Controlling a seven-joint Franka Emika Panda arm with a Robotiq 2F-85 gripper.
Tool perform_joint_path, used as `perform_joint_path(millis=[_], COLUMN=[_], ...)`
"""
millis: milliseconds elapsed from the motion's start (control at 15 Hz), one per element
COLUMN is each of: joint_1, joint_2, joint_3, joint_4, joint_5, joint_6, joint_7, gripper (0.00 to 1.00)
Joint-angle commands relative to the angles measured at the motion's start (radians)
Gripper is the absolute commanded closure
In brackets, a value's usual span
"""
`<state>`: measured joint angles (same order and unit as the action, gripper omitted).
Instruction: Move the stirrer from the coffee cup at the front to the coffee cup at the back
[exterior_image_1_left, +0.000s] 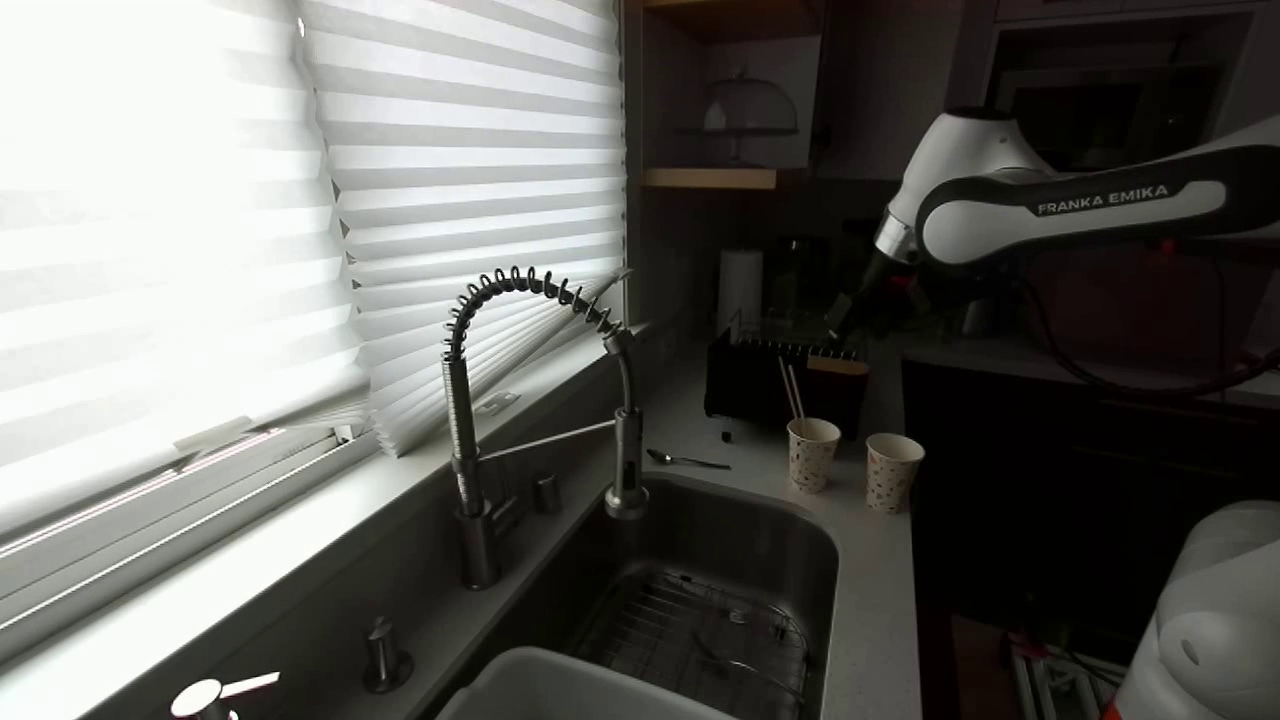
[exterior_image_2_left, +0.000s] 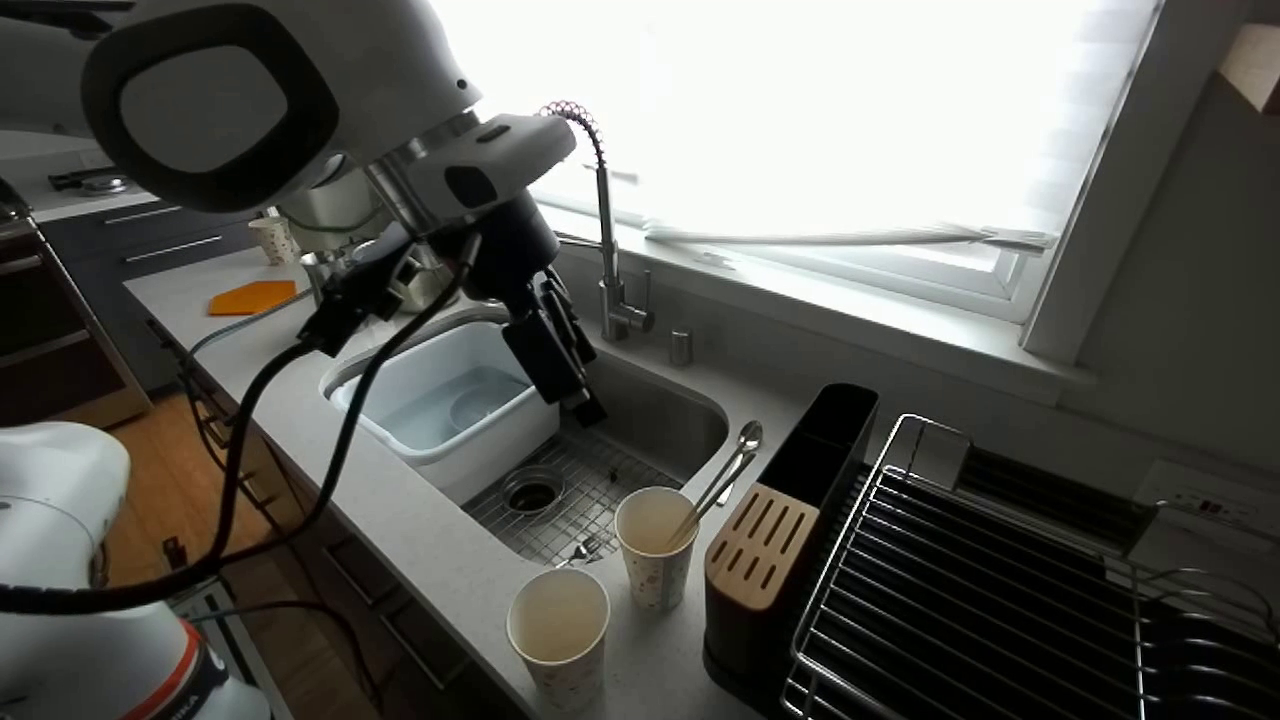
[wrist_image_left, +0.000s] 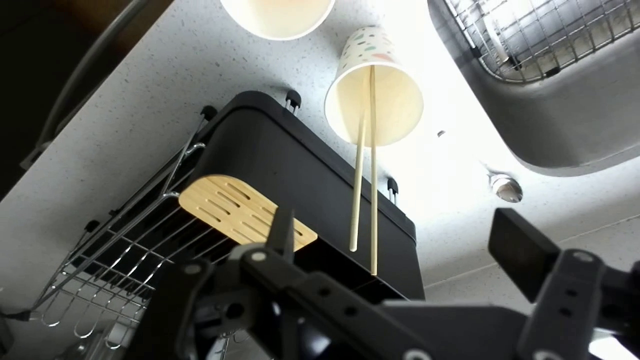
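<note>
Two thin pale stirrers (wrist_image_left: 374, 200) stand leaning in a speckled paper cup (wrist_image_left: 370, 47), their upper ends sticking far out of its rim. They also show in an exterior view (exterior_image_1_left: 796, 392), with their cup (exterior_image_1_left: 812, 460). A second paper cup (exterior_image_2_left: 560, 640) stands beside it, nearer the counter edge, and no stirrer shows in it. It is cut off at the top of the wrist view (wrist_image_left: 280, 20). My gripper (wrist_image_left: 394, 225) is open and holds nothing. It is in the air above the cups; the stirrers' upper ends appear between its fingers, without visible contact.
A black utensil holder (wrist_image_left: 295, 150) with a slotted wooden lid (wrist_image_left: 240, 207) stands close beside the stirrer cup, with a wire dish rack (exterior_image_2_left: 960, 600) behind it. The sink (exterior_image_1_left: 740, 510) with a tall faucet (exterior_image_1_left: 468, 450) lies alongside. A spoon (exterior_image_1_left: 688, 460) lies on the counter.
</note>
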<state>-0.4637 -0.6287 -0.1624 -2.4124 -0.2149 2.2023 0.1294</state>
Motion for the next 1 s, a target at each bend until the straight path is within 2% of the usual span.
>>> perform_joint_path(millis=[0,333,600,667,933], joint_1=[-0.002,-0.028,-0.038,-0.01,-0.014], joint_2=[-0.004,0.019,0.027,0.008,0.01], joint_3=[-0.002,0.021,0.033,0.008,0.013], joint_4=[0.022,0.067,0.083,0.065,0.065], joint_5=[-0.032,-0.072,-0.121,-0.105,-0.12], joint_6=[-0.077,-0.204,-0.247,-0.215,-0.219], joint_7=[0.052,0.197,0.307,0.263,0.294], gripper=[0.0,0.0,0.0,0.0,0.0])
